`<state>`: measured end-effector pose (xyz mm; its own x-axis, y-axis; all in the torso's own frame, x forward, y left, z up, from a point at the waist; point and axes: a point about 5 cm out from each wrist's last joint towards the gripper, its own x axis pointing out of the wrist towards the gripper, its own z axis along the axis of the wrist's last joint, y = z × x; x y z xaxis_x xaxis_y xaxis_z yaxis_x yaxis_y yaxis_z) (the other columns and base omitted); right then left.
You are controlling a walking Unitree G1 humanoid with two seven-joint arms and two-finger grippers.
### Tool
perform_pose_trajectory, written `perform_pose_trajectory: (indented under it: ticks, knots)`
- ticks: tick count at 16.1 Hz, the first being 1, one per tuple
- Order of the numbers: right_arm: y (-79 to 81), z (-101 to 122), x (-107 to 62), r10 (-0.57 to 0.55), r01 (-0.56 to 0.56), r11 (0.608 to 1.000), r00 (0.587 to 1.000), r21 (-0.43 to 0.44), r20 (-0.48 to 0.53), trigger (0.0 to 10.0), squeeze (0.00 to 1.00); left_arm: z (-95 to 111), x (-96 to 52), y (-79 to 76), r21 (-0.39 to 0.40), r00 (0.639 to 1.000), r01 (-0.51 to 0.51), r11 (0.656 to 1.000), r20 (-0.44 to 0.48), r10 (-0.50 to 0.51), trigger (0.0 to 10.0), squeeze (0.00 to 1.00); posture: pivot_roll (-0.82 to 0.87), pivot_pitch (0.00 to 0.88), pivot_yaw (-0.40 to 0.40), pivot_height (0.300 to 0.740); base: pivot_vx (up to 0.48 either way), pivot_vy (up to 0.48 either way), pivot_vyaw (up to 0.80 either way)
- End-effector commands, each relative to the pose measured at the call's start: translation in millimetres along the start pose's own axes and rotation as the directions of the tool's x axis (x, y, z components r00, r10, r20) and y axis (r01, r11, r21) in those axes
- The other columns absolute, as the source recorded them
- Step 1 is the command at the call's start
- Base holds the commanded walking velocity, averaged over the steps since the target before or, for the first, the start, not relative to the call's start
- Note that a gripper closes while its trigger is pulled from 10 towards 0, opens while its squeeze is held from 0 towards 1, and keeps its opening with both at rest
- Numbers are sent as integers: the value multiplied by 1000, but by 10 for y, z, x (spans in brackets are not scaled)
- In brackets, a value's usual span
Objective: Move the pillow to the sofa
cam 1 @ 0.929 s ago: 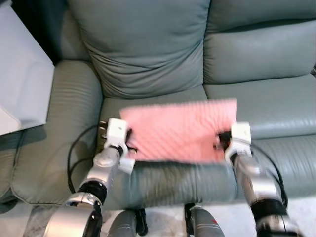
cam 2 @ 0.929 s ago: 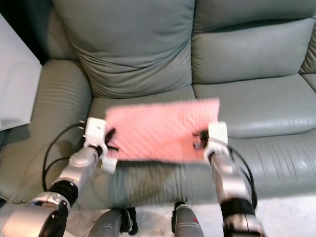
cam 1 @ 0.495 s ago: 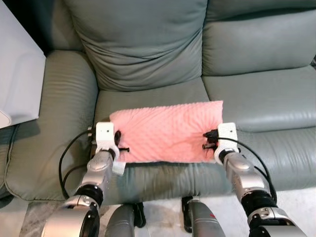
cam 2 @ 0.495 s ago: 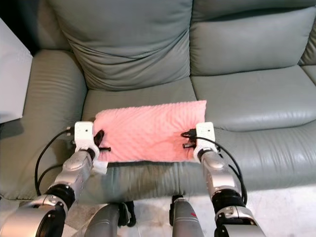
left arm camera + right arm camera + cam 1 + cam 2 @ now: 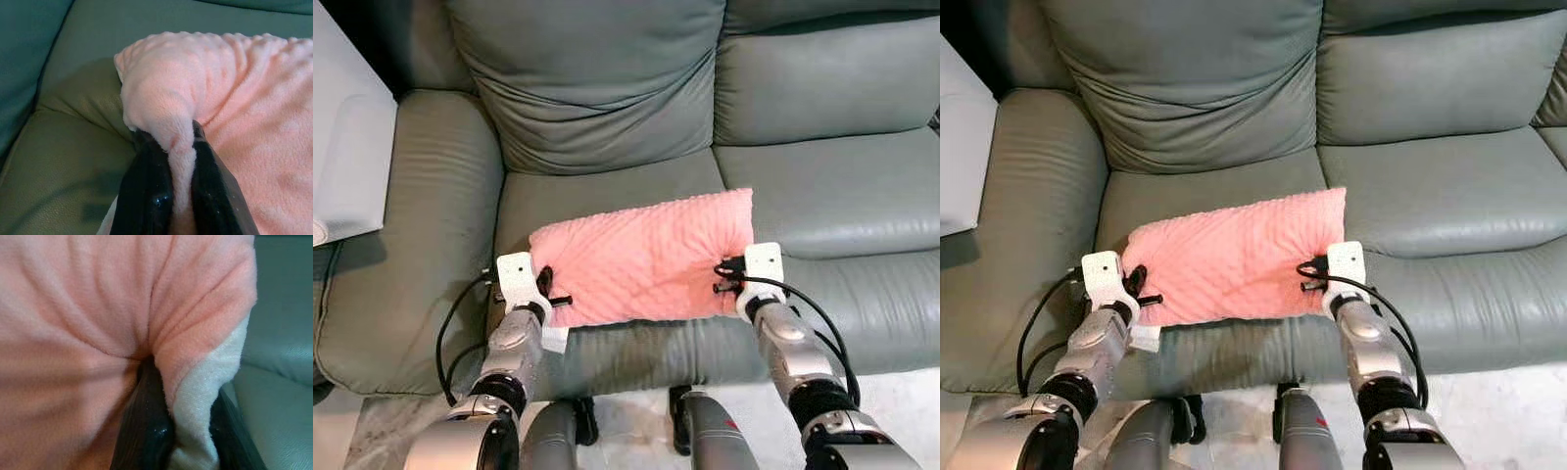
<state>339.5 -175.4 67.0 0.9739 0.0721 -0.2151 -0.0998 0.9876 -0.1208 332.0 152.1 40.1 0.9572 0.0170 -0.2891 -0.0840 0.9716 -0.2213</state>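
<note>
Nearest: left gripper point(image 5: 546, 292) clamped on the pillow's point(image 5: 641, 257) left end, a fold of pink fleece pinched between its fingers point(image 5: 146, 196). Right gripper point(image 5: 724, 278) likewise clamped on the right end. Pillow spans between the two, long axis running arm to arm, right end slightly farther back. It sits at the front edge of the sofa's point(image 5: 607, 186) left seat cushion, apparently resting there. Release looks next. Beyond: grey-green leather backrests; left armrest point(image 5: 411, 235); a pale object point(image 5: 347, 147) past it.

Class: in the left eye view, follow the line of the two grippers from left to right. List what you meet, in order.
Sofa armrest → left gripper → pink pillow → right gripper → right seat cushion.
</note>
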Motion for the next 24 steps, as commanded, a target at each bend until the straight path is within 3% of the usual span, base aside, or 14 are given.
perform_pose_trajectory:
  ticks: [1, 4, 5, 6, 7, 24]
  knots:
    - [-11, -62, -22, -32, 32, 999, 999, -10, -6, 10000, 0, -92, -34, 44, -28, 999, -16, 999, -29, 15, 10000, 0, -98, 392, 77, 740, 0, 0, 0]
    - [-81, -61, -24, -72, 72, 997, 997, 24, 0, 10000, 0, -78, -21, -39, -53, 999, 30, 998, -24, -31, 10000, 0, -97, 388, 77, 740, 0, 0, 0]
    - [-89, -71, -28, -73, 73, 997, 997, 34, 1, 10000, 0, -76, -19, -58, -50, 998, 48, 998, -24, -49, 10000, 600, -97, 388, 77, 740, 0, 0, 0]
    - [-96, -77, -33, -78, 78, 996, 997, 35, 3, 10000, 745, -83, -20, -65, -43, 998, 59, 997, -29, -61, 10000, 890, -101, 387, 77, 740, 0, 0, 0]
    - [-102, -79, -36, -83, 83, 996, 997, 38, 6, 10000, 1000, -89, -22, -68, -40, 998, 62, 997, -31, -63, 10000, 1000, -102, 387, 77, 740, 0, 0, 0]
    - [-131, -105, -44, -98, 97, 994, 995, 49, 11, 10000, 1000, -158, -60, 6, -2, 998, 43, 999, -48, -43, 10000, 1000, -96, 400, 79, 740, 0, 0, 0]
